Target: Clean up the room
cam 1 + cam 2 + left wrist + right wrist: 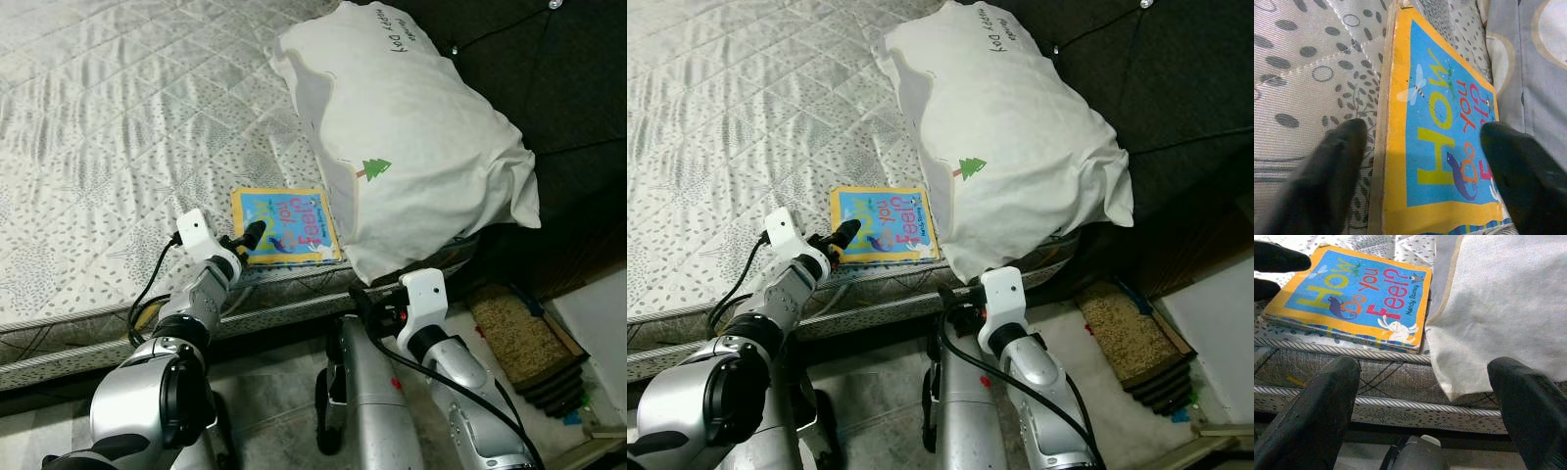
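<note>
Left gripper (1420, 171) is right at the book (285, 226), fingers (1327, 176) spread wide and straddling its near corner, gripping nothing yet. The book lies flat at the mattress (108, 147) edge (yellow border, "How Do You Feel?" on the cover), its far side just beside the pillow (411, 137). Right gripper (1420, 411) hovers just above mattress height beside the bed, wide apart and empty.

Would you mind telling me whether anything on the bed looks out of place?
Yes: a children's board book lies at the mattress edge, tucked against the big white pillow. The open left gripper is at its corner; the open right gripper waits off the bed's edge.
</note>
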### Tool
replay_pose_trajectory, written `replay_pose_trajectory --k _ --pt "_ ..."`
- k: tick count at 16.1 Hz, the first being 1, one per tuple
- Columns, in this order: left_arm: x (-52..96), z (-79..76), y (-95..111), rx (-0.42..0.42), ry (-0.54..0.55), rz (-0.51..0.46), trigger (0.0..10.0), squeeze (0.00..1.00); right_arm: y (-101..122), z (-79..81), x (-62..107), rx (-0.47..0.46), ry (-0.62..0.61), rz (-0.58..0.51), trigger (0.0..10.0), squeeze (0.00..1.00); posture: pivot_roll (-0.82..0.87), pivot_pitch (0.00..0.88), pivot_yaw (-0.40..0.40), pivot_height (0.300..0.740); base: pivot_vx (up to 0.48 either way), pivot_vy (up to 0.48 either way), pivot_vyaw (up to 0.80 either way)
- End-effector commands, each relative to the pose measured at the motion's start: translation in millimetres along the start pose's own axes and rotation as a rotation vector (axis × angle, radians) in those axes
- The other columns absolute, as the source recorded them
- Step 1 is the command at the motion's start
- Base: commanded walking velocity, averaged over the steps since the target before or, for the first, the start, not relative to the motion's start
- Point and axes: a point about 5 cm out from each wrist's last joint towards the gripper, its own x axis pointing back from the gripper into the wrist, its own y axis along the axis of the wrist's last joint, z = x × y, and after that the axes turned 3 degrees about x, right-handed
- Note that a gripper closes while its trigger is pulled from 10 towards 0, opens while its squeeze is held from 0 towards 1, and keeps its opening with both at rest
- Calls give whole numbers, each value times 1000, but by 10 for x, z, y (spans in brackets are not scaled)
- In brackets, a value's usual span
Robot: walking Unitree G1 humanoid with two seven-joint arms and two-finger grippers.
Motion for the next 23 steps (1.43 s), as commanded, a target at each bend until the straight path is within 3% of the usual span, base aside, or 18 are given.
replay_pose_trajectory --k 1,5,8,9,10,11,12,13,17,20,22,23 --pt "16 18 -65 -16 15 7 10000 1000 -43 -50 31 -10 -26 11 10000 0 -137 189 -143 543 0 0 0" --pt "110 -18 119 -118 -5 -178 10000 1000 9 13 -26 -49 -33 -32 10000 0 -102 173 -119 543 0 0 0" --pt "426 55 109 -241 67 -309 10000 1000 -20 46 -37 -65 -35 -43 10000 0 -61 154 -99 543 0 0 0" --pt "466 63 115 -258 87 -323 10000 1000 -20 45 -32 -67 -36 -46 10000 0 -61 154 -99 543 0 0 0" --pt "617 95 152 -328 216 -370 10000 1000 -24 51 -29 -86 -50 -58 10000 0 -46 151 -98 543 0 0 0" --pt "687 92 184 -369 250 -397 10000 824 7 -91 11 -95 -63 -66 10000 0 -28 146 -101 543 0 0 0" --pt "784 69 226 -435 254 -426 10000 0 98 -301 74 -92 -73 -79 10000 0 -8 136 -103 543 0 0 0" --pt "864 63 241 -508 243 -433 10000 0 127 -344 78 -105 -77 -86 10000 0 -2 130 -102 543 0 0 0" --pt "1076 170 115 -618 87 -332 10000 0 127 -335 -5 -160 -96 -110 10000 0 49 102 -103 543 0 0 0" --pt "1080 9 77 -710 -13 -329 10000 0 183 -383 -45 -213 -114 -139 10000 0 84 96 -139 552 0 0 0" --pt "1075 -12 54 -725 -2 -340 10000 0 161 -347 -69 -226 -109 -137 10000 0 86 80 -129 567 0 0 0" --pt "1090 -4 -3 -755 74 -353 10000 0 184 -316 -102 -239 -117 -161 10000 0 77 62 -114 582 0 0 0"
